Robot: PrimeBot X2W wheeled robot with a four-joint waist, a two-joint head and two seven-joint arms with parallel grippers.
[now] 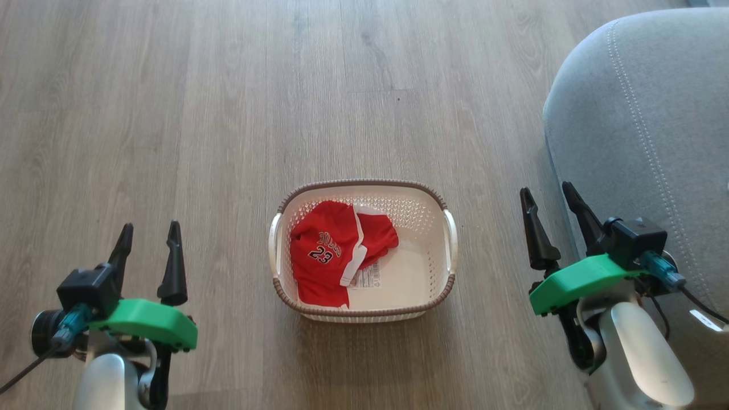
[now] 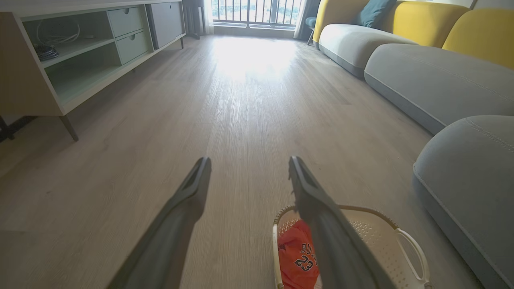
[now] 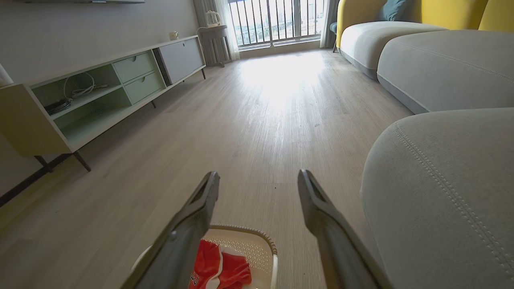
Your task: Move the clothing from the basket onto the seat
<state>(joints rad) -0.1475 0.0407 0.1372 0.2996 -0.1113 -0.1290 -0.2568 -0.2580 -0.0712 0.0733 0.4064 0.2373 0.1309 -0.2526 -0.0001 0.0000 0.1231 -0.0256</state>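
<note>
Bunched in the left half of the small cream perforated plastic basket (image 1: 364, 184) with the brown braided-look rim and pale side handles: the soft red sports clothing (image 1: 327, 250) with white trim, number 23 and lettering facing up. Covers part of the label sticker (image 1: 369, 277) on the basket bottom and leaves the right half bare. Cannot tell the number of garments in the heap.

Set on the pale wood-look floor (image 1: 228, 114), roughly midway between the two arms. Off to the right, near but apart: the large grey fabric-upholstered seat (image 1: 655, 125), with a rounded corner and a line of light stitching. Task judged not yet begun, with all visible red cloth inside the basket.

Spread and empty, the left claw (image 1: 151, 225), hovering left of the basket, fingers pointing away from the robot. Likewise spread and empty, the right claw (image 1: 545, 189), between the basket and the seat edge, just beside the seat.

Likely to handle as light, limp and a little slick. No stiffness, so bound to drape and trail from any pinch. Best to take hold of a raised fold near the middle of the heap, around the white trim band, rather than a loose hem. Better chance that way of lifting several layers together. Worth lifting straight up, clear of the perforated wall and braided rim, to avoid snagging. Basket probably light as well, so liable to shift or tip under a caught fold.
</note>
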